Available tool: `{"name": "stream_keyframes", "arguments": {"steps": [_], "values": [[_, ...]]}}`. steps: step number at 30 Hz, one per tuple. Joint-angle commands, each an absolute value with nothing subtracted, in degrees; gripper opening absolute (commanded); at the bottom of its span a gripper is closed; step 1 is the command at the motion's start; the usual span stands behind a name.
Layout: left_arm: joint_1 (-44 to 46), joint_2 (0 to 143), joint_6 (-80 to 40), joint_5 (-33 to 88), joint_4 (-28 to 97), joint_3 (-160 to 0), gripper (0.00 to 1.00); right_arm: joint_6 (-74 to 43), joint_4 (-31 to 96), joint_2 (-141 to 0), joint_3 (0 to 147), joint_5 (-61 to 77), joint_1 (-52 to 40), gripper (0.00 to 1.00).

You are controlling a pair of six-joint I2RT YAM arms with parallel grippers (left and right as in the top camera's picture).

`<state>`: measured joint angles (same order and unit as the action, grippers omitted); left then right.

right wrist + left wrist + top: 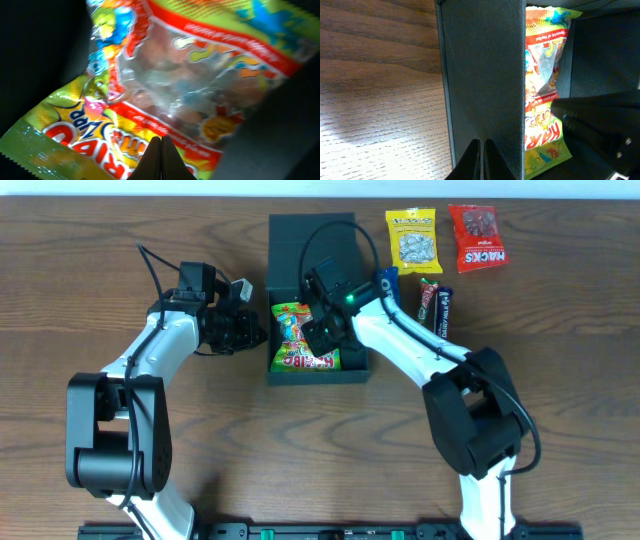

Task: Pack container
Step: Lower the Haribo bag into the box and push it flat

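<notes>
Locate the container (285,250) at the middle of the table (560,360), with its lid folded back toward the far edge and its tray open. Note that one item is packed: a gummy packet (292,352) lies flat in the tray. Count the items outside the container, to its right: a yellow packet (412,238), a red packet (477,237), a blue packet (388,283) just beside the container wall, and two dark bars (444,315). Treat these as left to pack, and judge the task to be at an early stage, with closing the lid as the last step. Check the right gripper (322,338): it sits inside the tray over the gummy packet with its fingers pressed together; you cannot tell whether they nip the wrapper. Check the left gripper (255,332): its fingers are pressed together, holding nothing, just outside the container's left wall.
</notes>
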<state>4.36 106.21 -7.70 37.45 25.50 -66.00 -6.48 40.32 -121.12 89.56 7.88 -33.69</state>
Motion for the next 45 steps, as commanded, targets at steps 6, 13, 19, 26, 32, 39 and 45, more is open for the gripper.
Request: {"name": "stream_keyframes", "arguments": {"steps": [6, 13, 19, 26, 32, 39, 45], "values": [[4.64, 106.41, -8.01, 38.61, 25.65, -65.78, 0.06, -6.15, 37.43, -125.84, 88.73, 7.62, -35.53, 0.01], [4.64, 106.41, -8.01, 38.63, 25.67, -65.78, 0.06, -6.13, 33.56, -126.91, 88.75, 13.63, -36.29, 0.01], [4.64, 106.41, -7.99, 38.61, 25.65, -65.78, 0.06, -6.07, 32.29, -126.91, 88.88, 16.27, -37.43, 0.01], [4.64, 106.41, -7.97, 38.59, 25.67, -65.78, 0.06, -5.45, 39.29, -124.84, 94.91, 15.11, -36.34, 0.01], [4.64, 106.41, -7.94, 38.59, 25.67, -65.78, 0.06, -5.43, 39.0, -121.27, 96.12, 4.82, -35.22, 0.01], [4.64, 106.41, -7.94, 38.59, 25.65, -65.78, 0.06, -5.52, 34.96, -123.04, 93.51, -0.45, -35.07, 0.01], [4.64, 106.41, -7.97, 38.59, 25.65, -65.78, 0.06, -6.63, 29.23, -126.89, 92.33, 0.19, -34.94, 0.01]]}}
